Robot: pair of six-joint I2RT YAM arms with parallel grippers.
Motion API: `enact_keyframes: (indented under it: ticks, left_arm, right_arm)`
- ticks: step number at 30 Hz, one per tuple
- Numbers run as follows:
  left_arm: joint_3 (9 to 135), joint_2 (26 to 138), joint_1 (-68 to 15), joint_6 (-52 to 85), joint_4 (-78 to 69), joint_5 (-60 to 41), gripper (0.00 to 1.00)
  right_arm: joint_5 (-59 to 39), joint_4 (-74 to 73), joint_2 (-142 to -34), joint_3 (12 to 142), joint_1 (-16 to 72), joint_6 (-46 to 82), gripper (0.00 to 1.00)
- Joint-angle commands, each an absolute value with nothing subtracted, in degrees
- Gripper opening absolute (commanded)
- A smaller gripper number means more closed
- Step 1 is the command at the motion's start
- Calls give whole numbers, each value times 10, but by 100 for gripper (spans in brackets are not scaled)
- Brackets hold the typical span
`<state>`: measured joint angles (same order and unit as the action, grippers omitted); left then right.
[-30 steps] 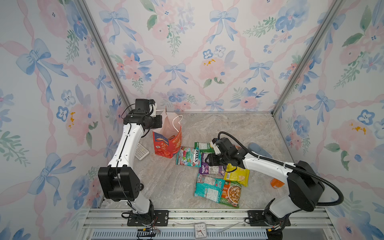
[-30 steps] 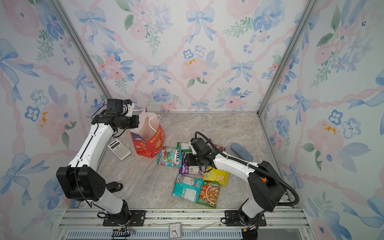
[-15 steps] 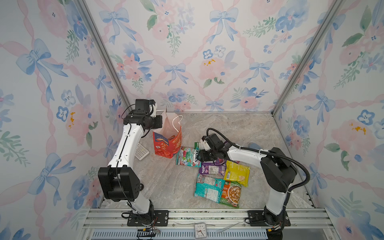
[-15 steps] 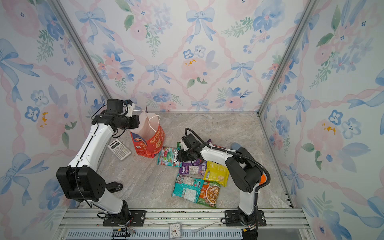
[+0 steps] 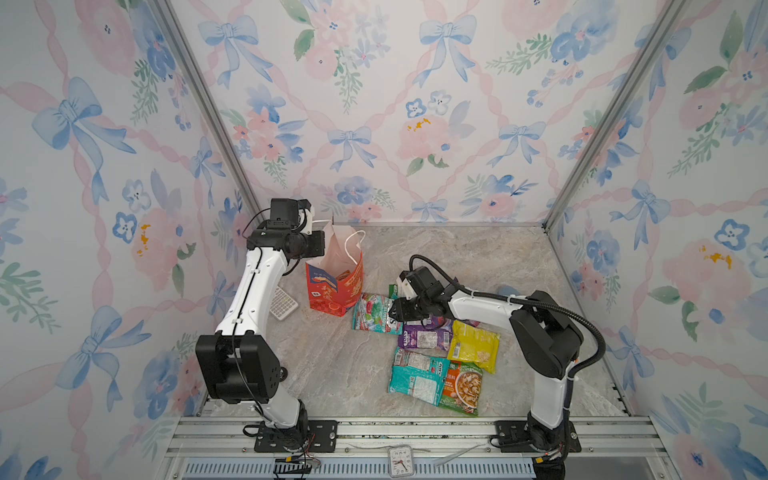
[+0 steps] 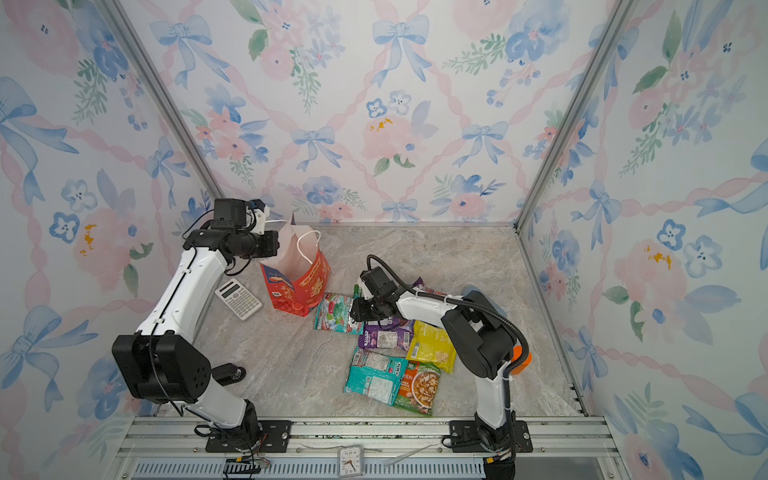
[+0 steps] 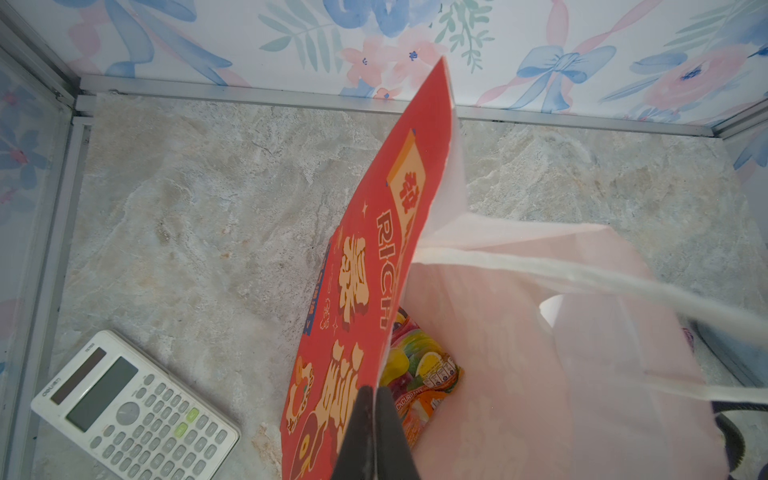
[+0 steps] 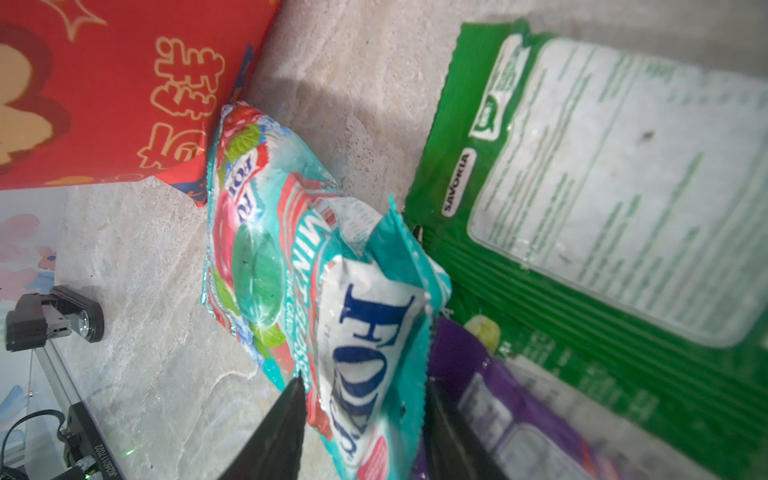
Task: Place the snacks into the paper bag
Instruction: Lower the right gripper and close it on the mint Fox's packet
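One snack (image 7: 422, 374) half-hidden inside paper bag (image 7: 357, 270)

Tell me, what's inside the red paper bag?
One colourful fruit-printed plastic snack packet lies at the bottom of the red paper gift bag. The bag's red wall covers part of it, so anything else down there is hidden.
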<state>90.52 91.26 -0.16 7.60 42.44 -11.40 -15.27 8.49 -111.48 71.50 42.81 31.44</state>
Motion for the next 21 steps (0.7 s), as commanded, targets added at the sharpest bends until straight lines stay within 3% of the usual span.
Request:
enact_keyframes:
  ticks: [1, 8, 21]
  left_arm:
    - [891, 910, 2, 76, 435, -122, 0]
    - [890, 909, 2, 76, 436, -124, 0]
    - [891, 905, 2, 74, 436, -130, 0]
  right_arm:
    - [-158, 71, -1128, 731, 428, 319, 44]
    - [-164, 68, -1122, 736, 428, 322, 22]
    - [-148, 121, -1046, 759, 427, 282, 3]
